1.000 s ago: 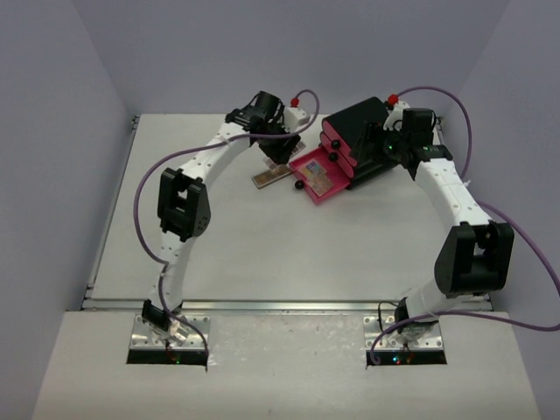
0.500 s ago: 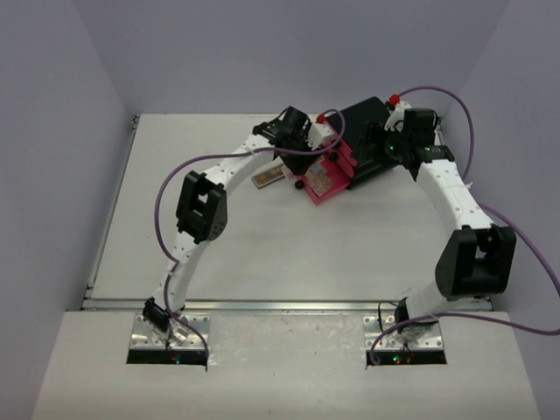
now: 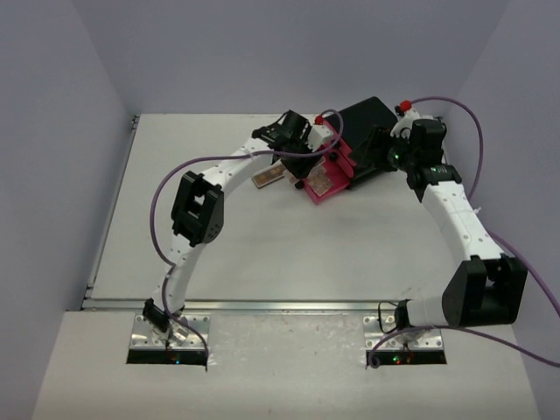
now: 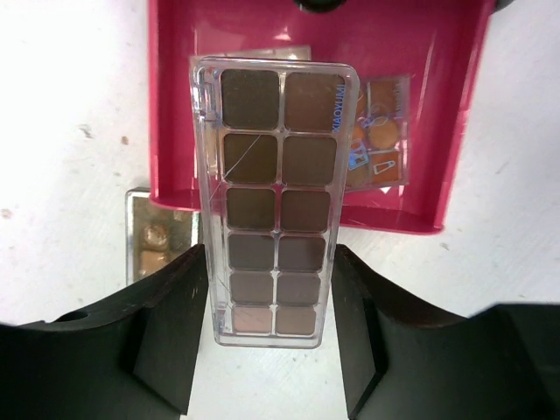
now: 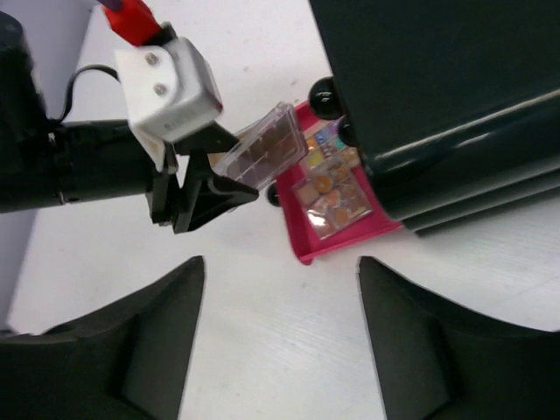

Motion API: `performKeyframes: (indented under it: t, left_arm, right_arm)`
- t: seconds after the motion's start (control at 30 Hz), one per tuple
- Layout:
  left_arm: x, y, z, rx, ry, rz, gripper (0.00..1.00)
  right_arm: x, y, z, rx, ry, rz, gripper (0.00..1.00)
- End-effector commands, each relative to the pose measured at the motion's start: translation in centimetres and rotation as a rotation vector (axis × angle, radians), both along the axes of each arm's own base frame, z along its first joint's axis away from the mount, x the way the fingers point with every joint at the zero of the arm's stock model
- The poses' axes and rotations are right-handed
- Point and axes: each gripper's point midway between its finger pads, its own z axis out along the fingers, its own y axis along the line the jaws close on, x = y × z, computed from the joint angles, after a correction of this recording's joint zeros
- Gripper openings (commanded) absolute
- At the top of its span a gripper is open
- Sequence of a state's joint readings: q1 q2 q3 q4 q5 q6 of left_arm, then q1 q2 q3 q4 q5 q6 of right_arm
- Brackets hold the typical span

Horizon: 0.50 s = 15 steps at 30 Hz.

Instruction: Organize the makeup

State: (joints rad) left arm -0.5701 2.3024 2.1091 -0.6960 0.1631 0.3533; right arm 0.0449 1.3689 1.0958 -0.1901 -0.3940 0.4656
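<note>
Since our left gripper (image 4: 269, 293) has swung over from the table (image 3: 219, 245), it is clamped on the sides of a long eyeshadow palette (image 4: 276, 192) and holds it over the pink drawer (image 4: 166, 105), at about 1 o'clock on the table. Our right gripper (image 5: 280, 289) has backed off a little toward 3 o'clock, its fingers (image 5: 131, 350) apart with nothing in them. We think this palette can drop in next, while a second palette (image 4: 157, 236) waits at 9 o'clock from the drawer.
</note>
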Motion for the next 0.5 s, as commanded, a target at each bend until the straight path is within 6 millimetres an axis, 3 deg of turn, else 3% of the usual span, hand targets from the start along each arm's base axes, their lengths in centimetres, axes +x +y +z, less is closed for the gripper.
performKeyframes:
  t: [0.0,0.03,0.13,0.33,0.47]
  left_arm:
    - [0.0,-1.7,9.2,-0.193,-0.141,0.017,0.00]
    - [-0.3,-1.7,9.4,-0.211,-0.129,0.030,0.00]
    - [-0.5,-2.2,10.5,-0.265,-0.115,0.064,0.00]
    - [-0.9,-2.6,11.7,-0.361,-0.083,0.129,0.00]
    - [-1.4,-3.2,11.9,-0.394,-0.051,0.121,0.00]
  right_arm:
    - [-1.6,3.4,1.5,0.214,-0.047,-0.005,0.60]
    - [-2.4,4.6,0.1,0.223,-0.023,0.009,0.58]
    - [-3.6,7.3,-0.9,0.216,-0.046,0.032,0.54]
    - [-5.1,9.2,-3.0,0.357,-0.106,-0.025,0.55]
    - [-3.9,10.3,-3.0,0.385,-0.159,-0.069,0.59]
